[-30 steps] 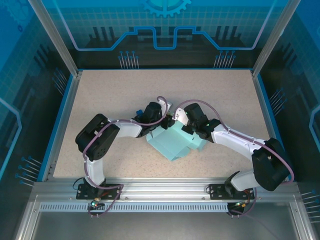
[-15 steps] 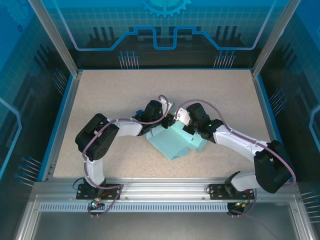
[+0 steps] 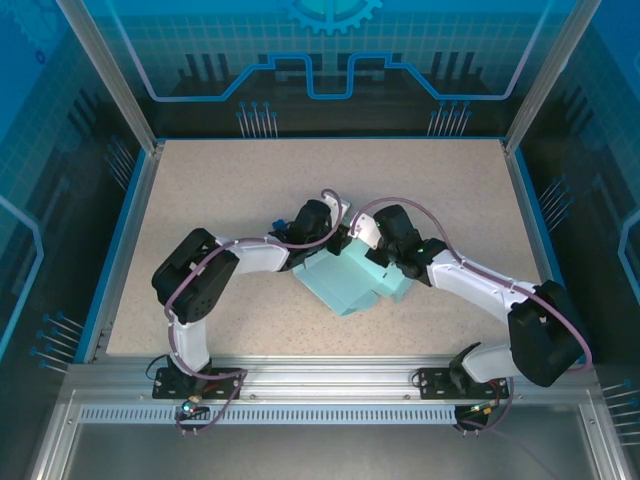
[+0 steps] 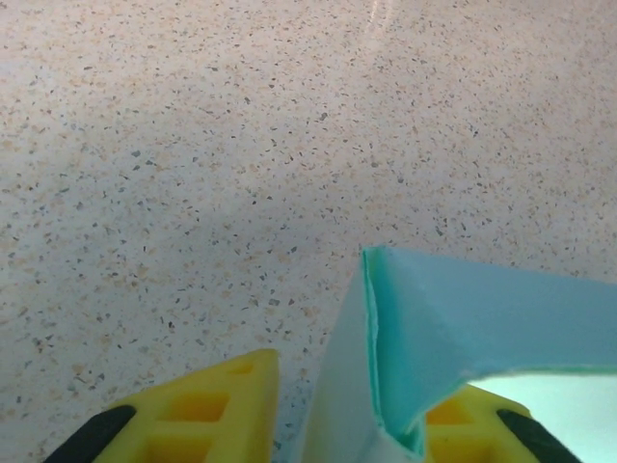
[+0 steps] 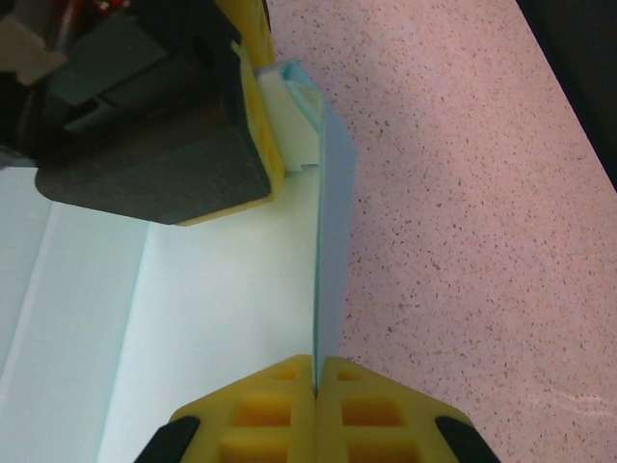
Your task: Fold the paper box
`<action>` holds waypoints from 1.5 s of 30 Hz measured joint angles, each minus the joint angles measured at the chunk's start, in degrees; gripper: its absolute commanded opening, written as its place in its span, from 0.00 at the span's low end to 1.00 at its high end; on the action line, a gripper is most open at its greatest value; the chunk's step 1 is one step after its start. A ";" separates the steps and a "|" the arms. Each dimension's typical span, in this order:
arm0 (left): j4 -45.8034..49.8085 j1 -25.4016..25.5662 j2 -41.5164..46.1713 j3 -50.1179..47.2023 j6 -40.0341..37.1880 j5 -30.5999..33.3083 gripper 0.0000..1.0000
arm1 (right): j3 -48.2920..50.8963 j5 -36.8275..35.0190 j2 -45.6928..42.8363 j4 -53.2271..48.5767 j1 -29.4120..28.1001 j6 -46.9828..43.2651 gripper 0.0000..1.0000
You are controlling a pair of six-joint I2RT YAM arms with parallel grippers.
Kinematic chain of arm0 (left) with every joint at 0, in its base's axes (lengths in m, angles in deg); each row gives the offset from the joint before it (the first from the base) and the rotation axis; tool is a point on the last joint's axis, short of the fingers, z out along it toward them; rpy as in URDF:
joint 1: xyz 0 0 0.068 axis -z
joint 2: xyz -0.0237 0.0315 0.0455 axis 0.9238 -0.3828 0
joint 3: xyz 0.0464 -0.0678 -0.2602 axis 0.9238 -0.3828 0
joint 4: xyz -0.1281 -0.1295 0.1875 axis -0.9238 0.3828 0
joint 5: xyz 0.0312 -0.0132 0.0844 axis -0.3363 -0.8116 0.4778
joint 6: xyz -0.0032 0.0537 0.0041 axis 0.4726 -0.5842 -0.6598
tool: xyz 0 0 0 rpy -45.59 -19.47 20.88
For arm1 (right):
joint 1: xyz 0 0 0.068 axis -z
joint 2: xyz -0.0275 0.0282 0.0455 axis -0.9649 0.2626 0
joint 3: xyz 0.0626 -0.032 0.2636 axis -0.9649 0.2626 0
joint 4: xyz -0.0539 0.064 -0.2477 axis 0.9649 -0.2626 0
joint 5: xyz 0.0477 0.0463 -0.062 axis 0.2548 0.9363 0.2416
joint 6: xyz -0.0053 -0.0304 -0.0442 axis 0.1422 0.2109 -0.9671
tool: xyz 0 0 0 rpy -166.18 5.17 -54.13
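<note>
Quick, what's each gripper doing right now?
Left gripper: open, fingers either side of a corner of the box.
Right gripper: shut on a box wall.

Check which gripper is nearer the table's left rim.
Left. The left gripper straddles the paper box's raised corner, jaws apart, on the side toward the table's left rim. The right gripper, shut on the box's upright wall, sits just beyond it, farther from that rim.

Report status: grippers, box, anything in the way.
Right gripper shut on a raised wall of the paper box. Left gripper astride a box corner, grip unclear. Box partly folded on the table. Nothing seen blocking.
</note>
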 measured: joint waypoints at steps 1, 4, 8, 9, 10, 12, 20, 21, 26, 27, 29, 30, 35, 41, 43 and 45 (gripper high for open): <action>-0.02 -0.22 0.02 0.00 -0.02 -0.31 0.38 | 0.07 -0.33 -0.20 -0.04 0.02 0.04 0.00; -0.02 -0.98 0.24 -0.02 -0.22 -2.10 0.45 | 0.22 -0.96 -0.74 -0.04 0.00 0.20 0.00; 0.46 -1.86 0.96 -0.26 -0.57 -4.68 0.52 | 0.22 -1.22 -1.49 -0.37 0.02 0.24 0.00; 0.72 -2.01 1.33 -0.57 -0.57 -5.27 0.54 | 0.22 -1.20 -1.64 -0.57 0.02 0.22 0.00; 0.90 -2.14 1.70 -0.96 -0.63 -5.73 0.55 | 0.22 -1.05 -1.77 -0.83 0.02 0.22 0.00; 1.20 -2.38 2.27 -1.70 -0.66 -6.56 0.58 | 0.22 -0.74 -1.90 -1.33 0.02 0.22 0.00; 3.85 -2.75 2.71 -2.86 -1.68 -8.85 0.65 | 0.15 -0.15 -1.95 -3.43 0.17 0.20 0.00; 4.28 -2.91 2.71 -2.86 -1.73 -9.33 0.66 | 0.15 -0.13 -1.95 -3.58 0.24 0.20 0.00; 5.86 -3.43 2.71 -2.86 -1.68 -11.69 0.68 | -0.07 -0.48 -1.95 -4.11 0.39 0.20 0.00; 6.05 -3.52 2.71 -2.86 -1.66 -12.22 0.68 | -0.11 -0.68 -1.95 -4.09 0.39 0.22 0.00; 6.97 -3.65 2.71 -2.82 -1.70 -12.85 0.66 | -0.13 -1.01 -1.95 -4.09 0.39 0.20 0.00; 7.37 -3.65 2.69 -2.82 -1.73 -13.03 0.65 | -0.13 -1.03 -1.95 -4.09 0.39 0.20 0.00; 9.22 -3.65 1.55 -0.98 -1.99 -13.88 0.61 | -0.13 -1.22 -2.01 -4.02 0.37 0.22 0.00; 10.32 -3.65 -0.96 1.33 -2.29 -15.23 0.51 | -0.13 -1.22 -2.01 -3.87 0.37 0.24 0.00; 10.54 -3.65 -1.49 1.90 -2.80 -15.72 0.47 | -0.13 -1.22 -2.08 -3.82 0.37 0.24 0.00; 10.62 -3.63 -1.86 2.27 -3.19 -16.26 0.43 | -0.13 -1.22 -2.21 -3.67 0.37 0.24 0.00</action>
